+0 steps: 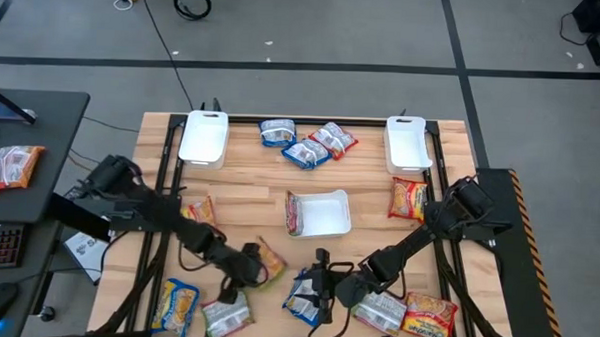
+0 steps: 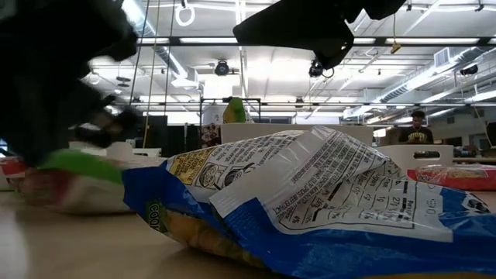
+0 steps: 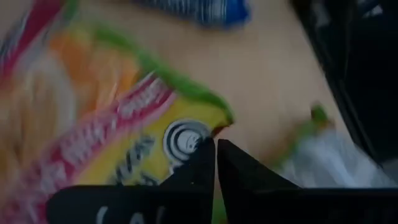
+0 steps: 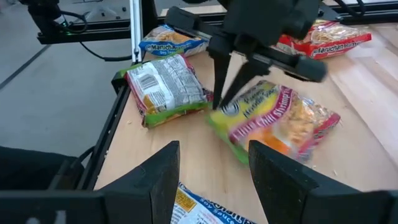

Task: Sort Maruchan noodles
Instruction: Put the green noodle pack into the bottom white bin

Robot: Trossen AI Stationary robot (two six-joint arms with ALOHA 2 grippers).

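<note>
Left hand [image 4: 219, 102] pinches yellow-green packet [image 4: 273, 121]; right hand [image 4: 208, 174] gapes nearby.

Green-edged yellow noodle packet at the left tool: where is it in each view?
High: green-edged packet lower middle, pinched by left tool.
Low: probably the green blur at left.
Left wrist: close up, behind the fingertips.
Right wrist: beyond the open right tool.
Shared landmark: blue-white packet.

Left gripper [image 1: 257, 268] closed, right gripper [image 1: 323, 286] spread.
</note>
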